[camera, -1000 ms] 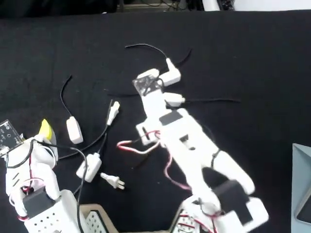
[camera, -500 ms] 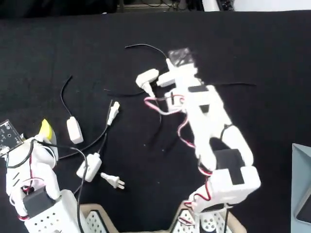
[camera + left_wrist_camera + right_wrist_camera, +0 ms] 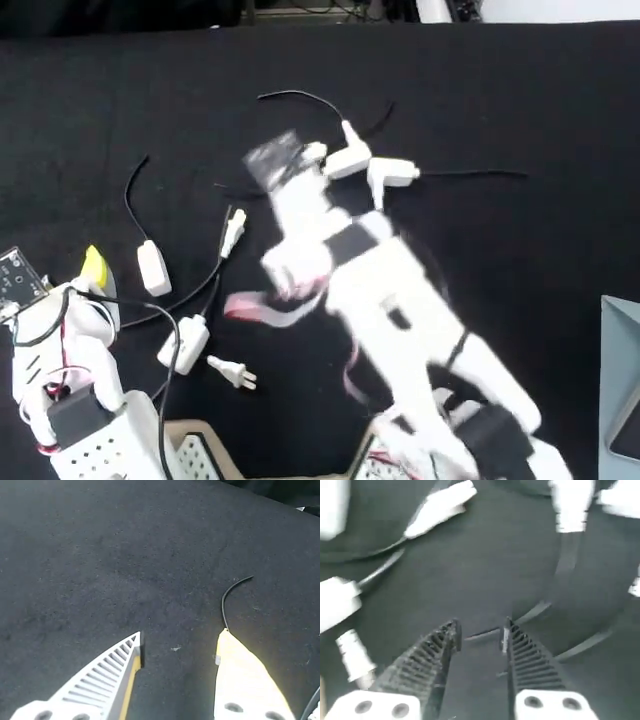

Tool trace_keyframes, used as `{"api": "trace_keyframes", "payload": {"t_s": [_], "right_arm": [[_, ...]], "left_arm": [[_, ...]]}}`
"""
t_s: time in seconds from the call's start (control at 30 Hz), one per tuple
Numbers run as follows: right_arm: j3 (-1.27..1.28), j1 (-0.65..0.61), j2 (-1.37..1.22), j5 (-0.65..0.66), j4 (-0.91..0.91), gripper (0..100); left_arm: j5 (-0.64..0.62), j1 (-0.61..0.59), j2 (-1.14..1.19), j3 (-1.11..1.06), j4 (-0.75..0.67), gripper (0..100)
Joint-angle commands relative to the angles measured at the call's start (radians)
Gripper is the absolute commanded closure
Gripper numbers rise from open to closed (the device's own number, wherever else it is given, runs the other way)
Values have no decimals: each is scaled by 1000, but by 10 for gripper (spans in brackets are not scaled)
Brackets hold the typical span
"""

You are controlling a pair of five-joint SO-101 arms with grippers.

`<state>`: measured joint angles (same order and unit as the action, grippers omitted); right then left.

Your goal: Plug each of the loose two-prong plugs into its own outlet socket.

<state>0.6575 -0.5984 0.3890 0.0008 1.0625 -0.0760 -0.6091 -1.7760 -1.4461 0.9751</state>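
Hovering over the black cloth (image 3: 520, 100), the right gripper (image 3: 480, 630) held its black ribbed fingers (image 3: 427, 655) a narrow gap apart, with nothing between them. In the high view that arm reached from the near edge up toward the middle of the table. Its tip was just beside a white connector (image 3: 350, 160), whose black cord (image 3: 295, 97) curved away to the far left. A second white connector (image 3: 390, 172) lay just to the right of the first, its own cord (image 3: 470, 176) running off to the right. Whether the two touched could not be told.

The left gripper (image 3: 177, 680) sat at the near left corner with its jaws wide and empty, one finger ribbed white and the other yellow. It was over bare cloth, near a thin cord end (image 3: 232, 592).

Beside that arm lay a small white socket block (image 3: 152, 268) with a cord rising from its far end. A corded plug (image 3: 233, 232) lay further toward the middle, and a second socket block (image 3: 183, 345) lay nearer the front. The loose two-prong plug (image 3: 233, 373) lay just beside that block, apart from it, with its prongs toward the right.
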Motion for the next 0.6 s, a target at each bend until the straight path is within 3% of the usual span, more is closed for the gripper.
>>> {"api": "trace_keyframes", "payload": {"t_s": [0.0, 0.1, 0.57], "right_arm": [[62, -236, 93, -94, 11, 812], [71, -318, 51, -117, 9, 748], [12, -473, -248, -155, -130, 775]], "left_arm": [[-2, -4, -6, 4, -5, 753], [-2, -4, -6, 4, -5, 753], [-2, -2, -6, -2, -6, 755]]}}
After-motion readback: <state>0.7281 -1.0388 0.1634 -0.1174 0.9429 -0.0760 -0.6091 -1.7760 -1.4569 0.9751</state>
